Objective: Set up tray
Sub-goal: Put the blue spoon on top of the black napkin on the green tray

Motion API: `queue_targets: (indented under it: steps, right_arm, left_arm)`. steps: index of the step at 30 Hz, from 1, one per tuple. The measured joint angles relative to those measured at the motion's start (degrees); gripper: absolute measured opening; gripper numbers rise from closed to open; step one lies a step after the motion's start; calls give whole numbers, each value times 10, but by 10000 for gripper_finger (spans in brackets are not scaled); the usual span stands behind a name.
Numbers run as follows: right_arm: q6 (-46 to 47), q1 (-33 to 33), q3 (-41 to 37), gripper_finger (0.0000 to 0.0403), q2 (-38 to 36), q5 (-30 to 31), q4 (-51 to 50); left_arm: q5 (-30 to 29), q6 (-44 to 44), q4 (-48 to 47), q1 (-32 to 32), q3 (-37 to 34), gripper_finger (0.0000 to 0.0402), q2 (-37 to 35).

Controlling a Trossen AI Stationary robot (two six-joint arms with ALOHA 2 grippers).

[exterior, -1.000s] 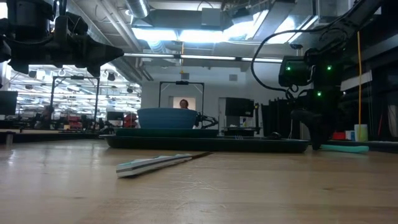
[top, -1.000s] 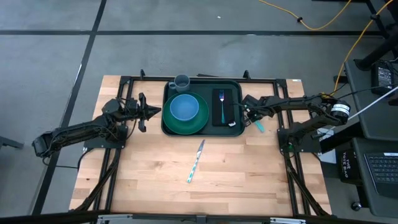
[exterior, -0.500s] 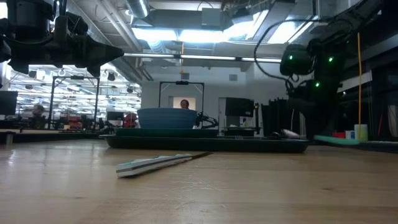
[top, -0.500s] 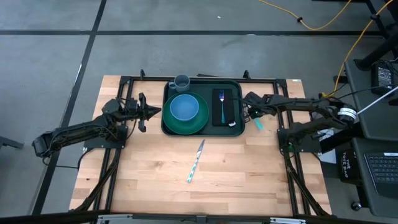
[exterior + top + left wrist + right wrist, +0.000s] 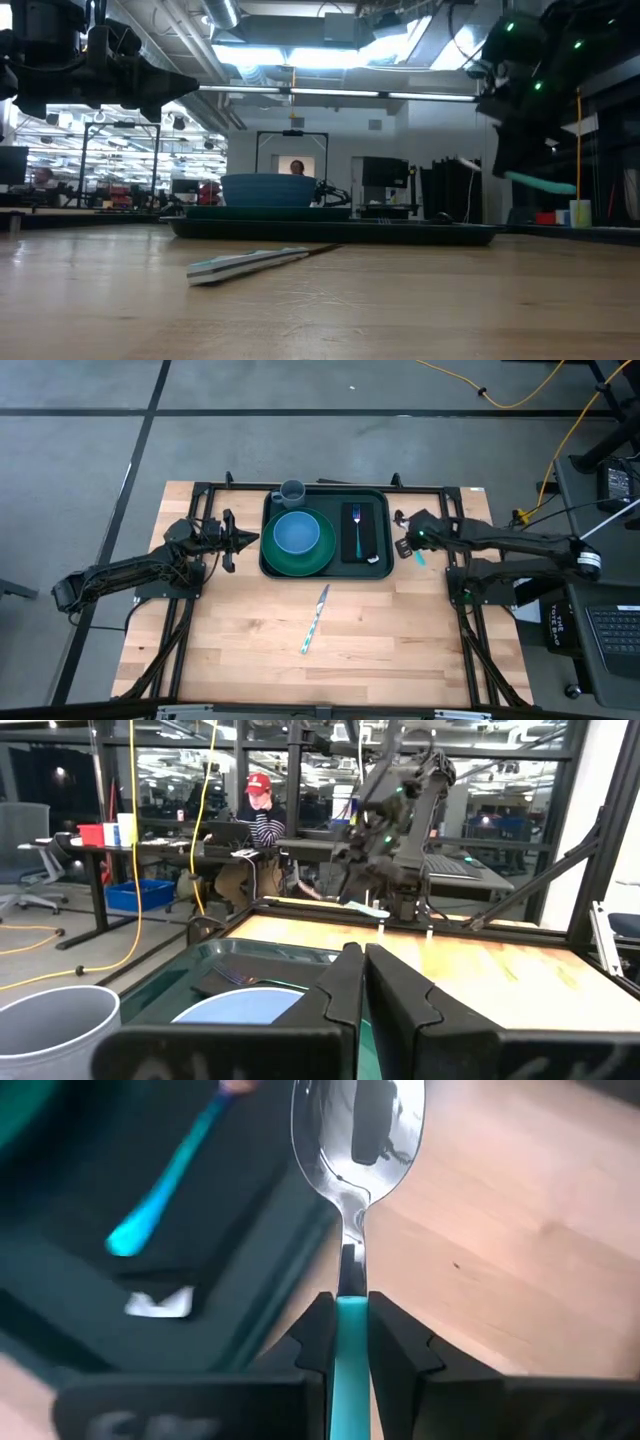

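The right gripper (image 5: pixel 405 547) has lifted the spoon (image 5: pixel 355 1140) off the surface since a second ago and now hangs right of centre in the high view, just beside the tray's right edge; its fingers (image 5: pixel 392 1342) pinch the teal handle; the left gripper (image 5: pixel 252 540) sits closed at the tray's left edge, holding nothing; the tray (image 5: pixel 375 567) lies upper centre, carrying a plate (image 5: pixel 318 555), bowl (image 5: pixel 296 533) and fork (image 5: pixel 356 529); a knife (image 5: pixel 314 619) lies below it on the surface (image 5: pixel 400 640).
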Motion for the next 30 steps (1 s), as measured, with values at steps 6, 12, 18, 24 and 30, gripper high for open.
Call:
queue_targets:
  steps: [6, 12, 18, 24, 30]
  right_arm:
    - [60, 110, 0, 45, -22, 74, 0]
    - [146, 248, 0, 45, -19, 176, 1]
    - [182, 355, 0, 45, 9, 245, 38]
    - [179, 392, 1, 45, 49, 262, 94]
    - [158, 396, 1, 45, 81, 259, 131]
  left_arm:
    - [0, 0, 0, 0, 0, 12, 0]
    - [0, 0, 0, 0, 0, 12, 0]
    - [0, -1, 0, 0, 0, 10, 0]
    - [0, -28, -2, 0, 0, 9, 0]
    - [0, -30, -1, 0, 0, 13, 0]
